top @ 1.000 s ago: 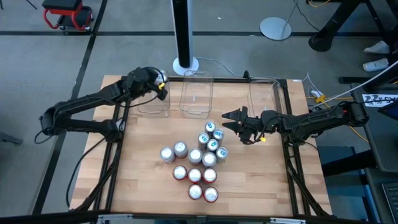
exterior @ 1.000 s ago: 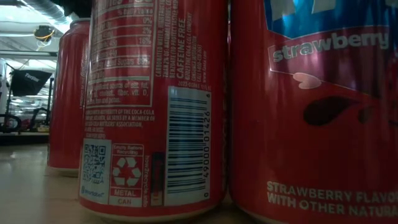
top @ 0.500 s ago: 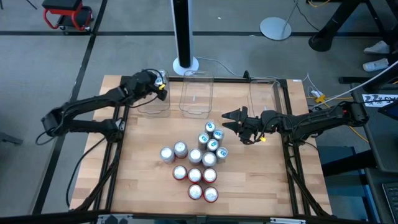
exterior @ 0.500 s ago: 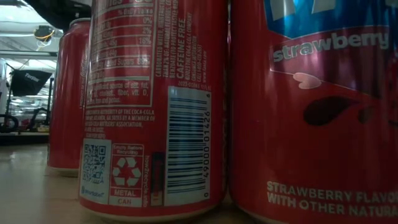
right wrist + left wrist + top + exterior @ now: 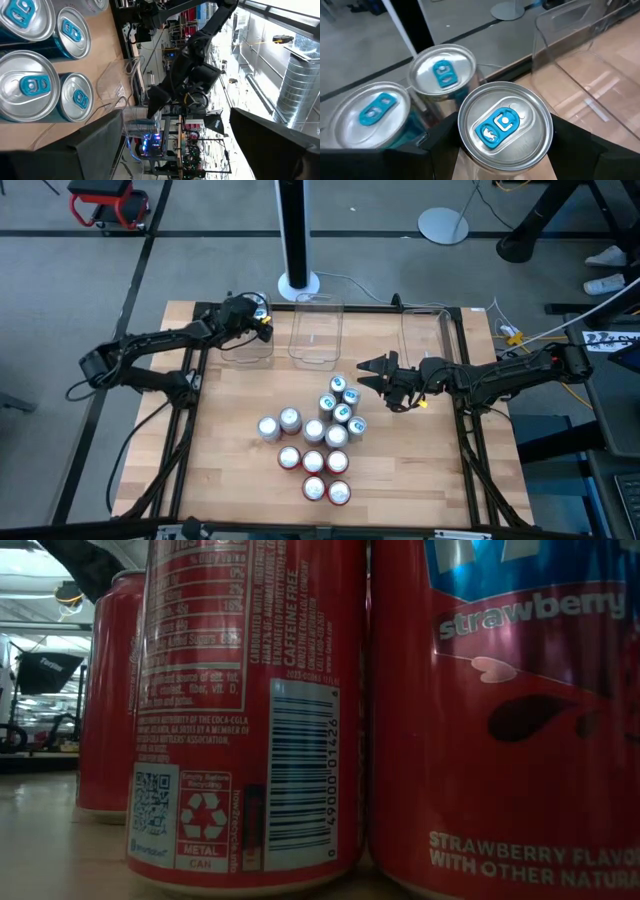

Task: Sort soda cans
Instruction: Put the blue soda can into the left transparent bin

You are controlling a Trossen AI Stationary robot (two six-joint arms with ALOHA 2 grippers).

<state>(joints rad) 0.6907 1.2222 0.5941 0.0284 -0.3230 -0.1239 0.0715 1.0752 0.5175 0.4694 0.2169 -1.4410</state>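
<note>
A: Pale wood planks form your table, smooth and matte, framed by dark rails. What does your left gripper carry?

B: Its two dark fingers clasp a can with a teal tab, a smooth silver cylinder with a round, brushed lid. You hold it over the leftmost clear tub, at the far edge of the table.

A: And inside that tub?

B: Two more teal-tabbed cans stand upright, just beside the one you grip. A second clear tub and a third, both rectangular and glossy, sit to the right.

A: Your right gripper?

B: Jaws spread wide, gripping nothing, it hovers near the teal cans at the cluster's far right.

A: The remaining cans?

B: They stand clustered mid-table: silver-grey cans to the left, red cans nearest the front edge. From table height, the red sides show glossy printed labels and a barcode.
</note>
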